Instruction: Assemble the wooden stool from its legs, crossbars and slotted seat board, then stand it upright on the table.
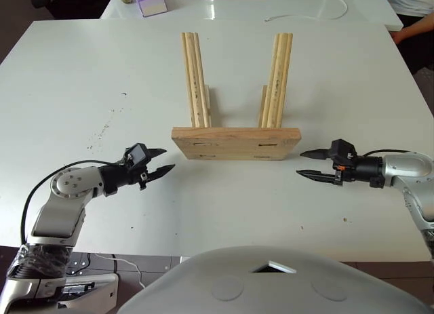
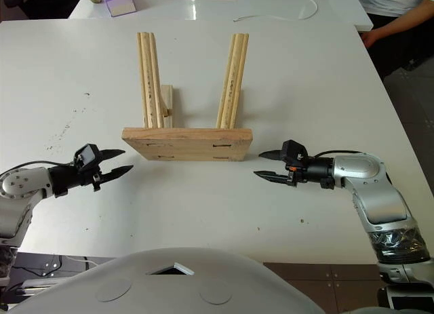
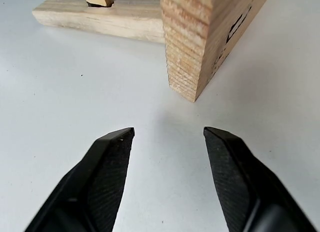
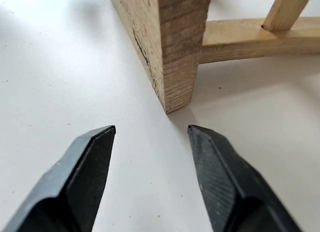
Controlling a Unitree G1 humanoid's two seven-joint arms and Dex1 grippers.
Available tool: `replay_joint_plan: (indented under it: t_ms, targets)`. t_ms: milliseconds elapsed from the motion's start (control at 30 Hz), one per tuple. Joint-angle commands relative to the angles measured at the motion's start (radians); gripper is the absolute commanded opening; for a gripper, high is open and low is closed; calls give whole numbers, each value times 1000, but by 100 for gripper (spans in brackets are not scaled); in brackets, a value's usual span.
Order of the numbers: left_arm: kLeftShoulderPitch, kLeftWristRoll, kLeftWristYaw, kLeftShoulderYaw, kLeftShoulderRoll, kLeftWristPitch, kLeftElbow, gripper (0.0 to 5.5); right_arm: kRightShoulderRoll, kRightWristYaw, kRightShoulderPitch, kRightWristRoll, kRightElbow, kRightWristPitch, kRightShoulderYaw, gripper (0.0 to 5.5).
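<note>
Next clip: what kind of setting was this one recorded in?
Probably an indoor office or lab workroom. The stool lies on its side on a plain white table. A second white table stands behind it, carrying a tissue box and a loose white cable.

- The white table (image 1: 74, 83) is lit brightly and evenly, as if from overhead.
- A glossy sheen is seen on the far table (image 1: 305, 2).
- Only a thin, soft shadow is cast along the near edge of the seat board (image 1: 235, 143).
- In the wrist views, a pale grey shadow is thrown on the table beside each end of the board.
</note>
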Motion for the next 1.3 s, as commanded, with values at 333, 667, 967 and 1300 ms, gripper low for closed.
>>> replay_joint_plan:
  t_ms: [333, 667, 967, 1300]
  targets:
    - [-285, 136, -107, -171, -71, -294, 328, 317, 97, 43, -283, -100, 256, -73, 144, 308]
    - [-331, 118, -162, -207, -98, -348, 366, 317, 132, 156, -393, -116, 344, -103, 215, 308]
    - [-409, 112, -189, -206, -125, -384, 429, 319, 158, 164, -387, -135, 391, -142, 229, 216]
    - [-379, -2, -300, -209, -122, -289, 327, 194, 158, 188, -360, -98, 359, -105, 219, 141]
